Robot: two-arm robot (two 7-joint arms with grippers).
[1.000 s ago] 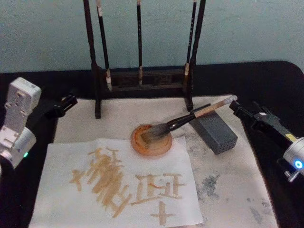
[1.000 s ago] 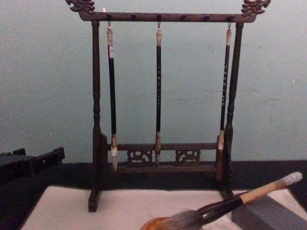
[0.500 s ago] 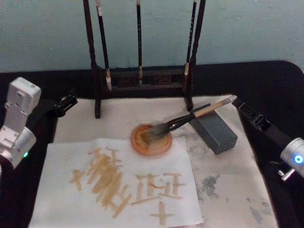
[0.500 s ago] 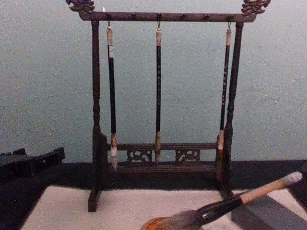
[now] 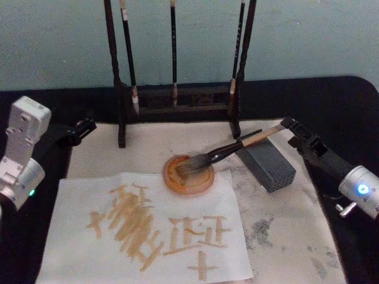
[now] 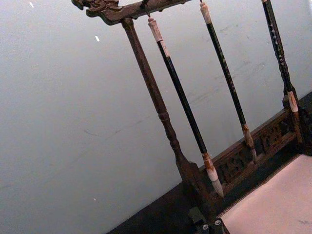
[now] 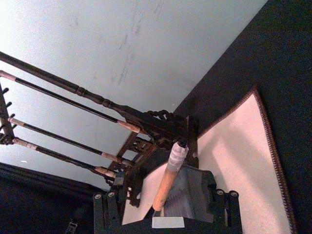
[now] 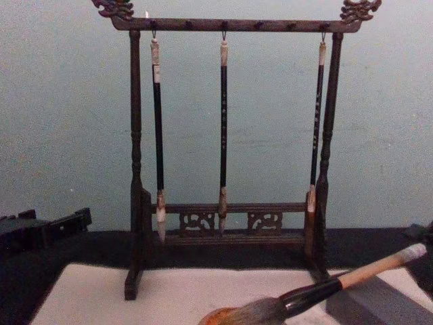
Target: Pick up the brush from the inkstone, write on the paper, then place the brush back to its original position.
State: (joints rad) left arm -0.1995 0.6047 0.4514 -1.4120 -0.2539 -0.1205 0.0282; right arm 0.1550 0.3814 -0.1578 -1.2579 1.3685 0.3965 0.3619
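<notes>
The brush [image 5: 237, 145] lies bristles in the inkstone [image 5: 177, 184], handle propped on the grey block [image 5: 272, 168] so its capped end stands clear of the worktop [image 5: 337, 100] for grasping; the right gripper [image 5: 290, 124], open, seems to straddle that end; the stroke-marked paper [image 5: 77, 236] lies beyond the inkstone from it; the left gripper [image 5: 83, 127] is parked farther off

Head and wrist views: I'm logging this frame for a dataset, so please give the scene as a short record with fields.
brush: large tan-handled calligraphy brush, bristles on the round orange-brown inkstone, handle propped on the grey perforated block
paper: off-white sheet bearing tan strokes, in front of the inkstone
right end effector: open, straddling the brush's capped end without clamping it
left end effector: parked at the robot's left, away from the brush
background: dark wooden rack with three thin hanging brushes
</notes>
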